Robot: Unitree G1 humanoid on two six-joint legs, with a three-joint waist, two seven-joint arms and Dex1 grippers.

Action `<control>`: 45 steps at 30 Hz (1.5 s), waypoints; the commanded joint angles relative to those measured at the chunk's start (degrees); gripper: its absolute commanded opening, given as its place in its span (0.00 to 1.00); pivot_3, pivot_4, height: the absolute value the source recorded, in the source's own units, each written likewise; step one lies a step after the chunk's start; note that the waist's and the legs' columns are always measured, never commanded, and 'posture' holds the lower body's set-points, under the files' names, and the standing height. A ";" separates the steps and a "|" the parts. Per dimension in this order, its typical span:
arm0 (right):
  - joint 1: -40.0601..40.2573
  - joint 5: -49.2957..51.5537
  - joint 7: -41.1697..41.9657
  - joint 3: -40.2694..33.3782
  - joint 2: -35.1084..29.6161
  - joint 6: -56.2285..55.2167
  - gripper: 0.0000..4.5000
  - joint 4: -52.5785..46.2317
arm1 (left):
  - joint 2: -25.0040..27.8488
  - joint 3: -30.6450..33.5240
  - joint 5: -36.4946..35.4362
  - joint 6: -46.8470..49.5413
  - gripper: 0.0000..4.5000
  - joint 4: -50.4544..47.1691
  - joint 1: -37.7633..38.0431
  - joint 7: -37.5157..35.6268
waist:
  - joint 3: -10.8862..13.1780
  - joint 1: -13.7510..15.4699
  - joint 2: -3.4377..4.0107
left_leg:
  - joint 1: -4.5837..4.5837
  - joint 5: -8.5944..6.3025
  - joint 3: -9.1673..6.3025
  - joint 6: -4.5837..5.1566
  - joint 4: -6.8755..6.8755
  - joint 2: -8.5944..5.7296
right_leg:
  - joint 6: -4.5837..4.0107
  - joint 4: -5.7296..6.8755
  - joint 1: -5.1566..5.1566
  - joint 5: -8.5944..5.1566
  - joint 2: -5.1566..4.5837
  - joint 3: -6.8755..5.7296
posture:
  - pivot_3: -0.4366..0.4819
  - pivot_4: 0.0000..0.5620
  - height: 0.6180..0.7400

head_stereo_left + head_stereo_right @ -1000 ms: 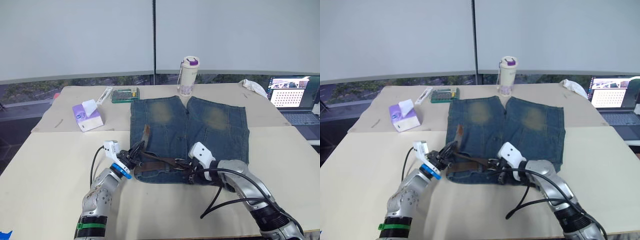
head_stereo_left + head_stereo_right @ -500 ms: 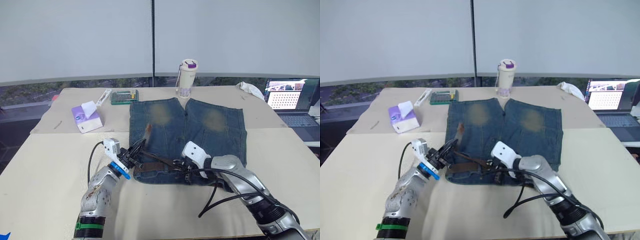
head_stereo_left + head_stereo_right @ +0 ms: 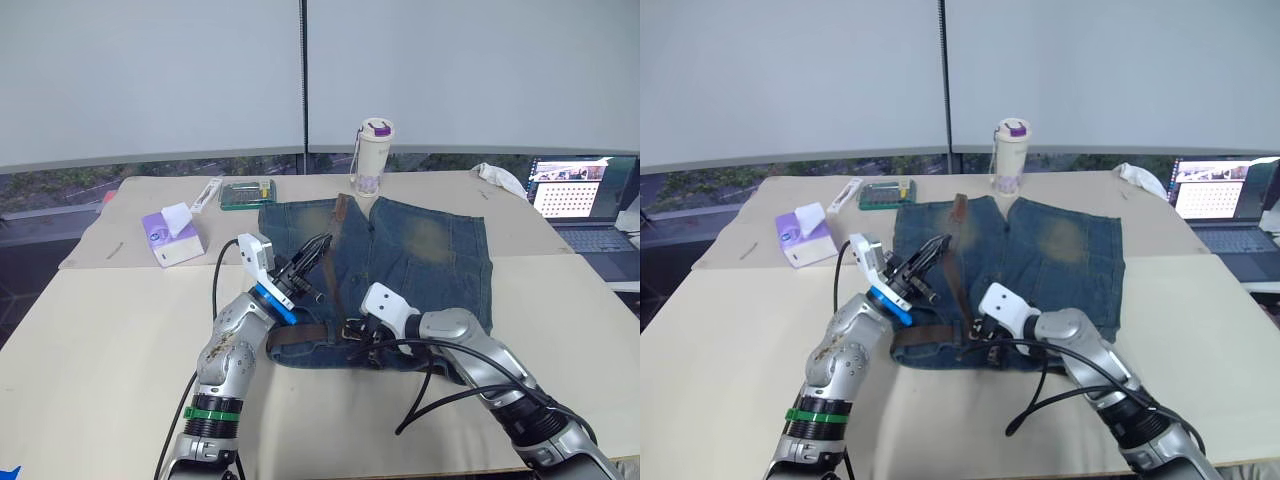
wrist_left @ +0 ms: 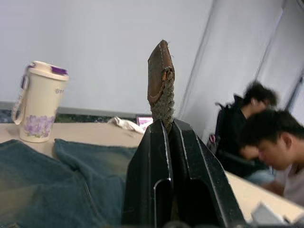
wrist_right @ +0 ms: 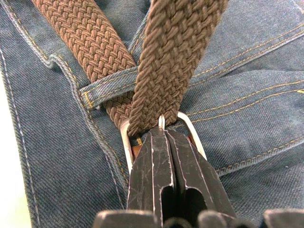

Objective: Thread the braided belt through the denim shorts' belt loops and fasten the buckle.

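Because the braided belt point(image 3: 952, 262) is soft, light woven strap that sags wherever unsupported, it is best held near its leather tip. The left pincer point(image 3: 318, 252) pinches that tip above the denim shorts point(image 3: 420, 260). The right pincer point(image 5: 161, 142) is clamped on the buckle point(image 5: 127, 142) at the waistband, beside a belt loop point(image 5: 107, 90).

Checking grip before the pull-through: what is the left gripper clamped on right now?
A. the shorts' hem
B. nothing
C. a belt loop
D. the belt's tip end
D: the left gripper is shut on the braided belt just below its leather-capped tip, raised above the denim shorts.
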 commanded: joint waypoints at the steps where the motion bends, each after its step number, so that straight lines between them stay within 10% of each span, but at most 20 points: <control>1: 5.27 -4.07 -1.18 4.66 -1.98 5.64 0.01 8.95 | -0.96 4.82 -7.31 0.20 0.00 -7.25 -4.30 2.34 | 0.04 0.03 -0.04 | 0.00 0.00 0.00 0.00 0.00 0.00 | 0.00 0.00 -0.01 0.00 0.01 0.00 | 0.48 0.27 1.00; 9: 5.16 -3.78 -1.54 4.57 -1.79 6.10 0.01 8.50 | -2.21 4.08 -10.02 2.43 0.00 -9.58 -4.78 4.36 | 0.07 0.08 -0.07 | 0.00 0.03 0.00 -0.04 0.00 -0.03 | 0.00 0.00 -0.01 0.00 0.02 -0.01 | 0.48 0.27 1.00; 22: 5.30 -3.69 -2.44 4.41 -1.34 7.23 0.01 6.87 | -0.68 -17.21 -4.69 6.44 0.00 -8.26 -2.75 -15.96 | 0.18 0.05 0.06 | 0.01 0.01 0.00 -0.02 0.00 -0.03 | 0.00 -0.19 0.14 0.00 0.05 -0.06 | 0.48 0.27 1.00; 38: 10.23 1.52 -7.68 -7.89 2.57 7.59 0.01 -3.21 | -3.41 -11.10 10.09 -9.04 0.00 9.27 -3.61 -7.83 | 0.25 0.75 0.14 | -0.26 0.02 -0.09 -0.02 0.01 -0.09 | 0.01 -0.38 -0.03 0.01 0.01 -0.13 | 0.48 0.27 1.00; 45: 15.80 8.83 -7.19 -17.22 1.37 13.75 0.50 -14.84 | -2.88 -11.72 15.50 -13.94 0.00 12.73 -3.80 -6.52 | 0.44 2.22 0.18 | -0.43 -0.02 -0.15 0.12 0.04 -0.32 | 0.04 -0.52 -0.14 0.03 -0.13 -0.10 | 0.48 0.27 1.00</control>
